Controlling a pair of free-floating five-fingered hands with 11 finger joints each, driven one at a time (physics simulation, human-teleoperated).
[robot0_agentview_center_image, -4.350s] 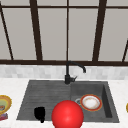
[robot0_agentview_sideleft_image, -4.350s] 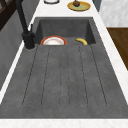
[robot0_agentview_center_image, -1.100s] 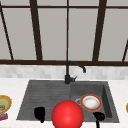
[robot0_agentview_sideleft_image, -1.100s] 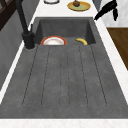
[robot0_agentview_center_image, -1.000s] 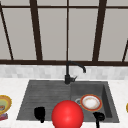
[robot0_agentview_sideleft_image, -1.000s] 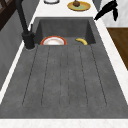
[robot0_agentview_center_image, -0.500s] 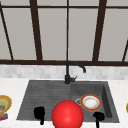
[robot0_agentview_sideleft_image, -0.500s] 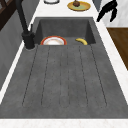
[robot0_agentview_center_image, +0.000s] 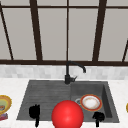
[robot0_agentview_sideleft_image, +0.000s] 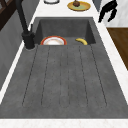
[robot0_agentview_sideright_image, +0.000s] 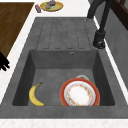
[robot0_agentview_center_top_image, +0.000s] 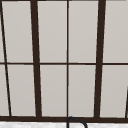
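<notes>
My left hand (robot0_agentview_center_image: 35, 113) hangs over the front of the drainboard, fingers pointing down, holding nothing. Over the front rim by the basin is my right hand (robot0_agentview_center_image: 98, 117), also seen from the left side as right hand (robot0_agentview_sideleft_image: 108, 11) and at the picture's edge as right hand (robot0_agentview_sideright_image: 3, 62), fingers loose and spread, empty. In the basin lie a red-rimmed white plate (robot0_agentview_sideright_image: 80, 93) and a yellow banana (robot0_agentview_sideright_image: 35, 95). A red ball (robot0_agentview_center_image: 67, 115) shows low in the front view, between the hands.
A black faucet (robot0_agentview_center_image: 68, 72) stands behind the sink (robot0_agentview_sideleft_image: 65, 82). A yellow bowl (robot0_agentview_center_image: 3, 105) sits on the left counter, and a yellow dish (robot0_agentview_sideleft_image: 78, 5) with something on it on the right counter. Behind is a window (robot0_agentview_center_top_image: 67, 62).
The right hand has come in over the sink's front right rim and has sunk slightly over the last second. The left hand has shifted slightly left, and the ball has not moved.
</notes>
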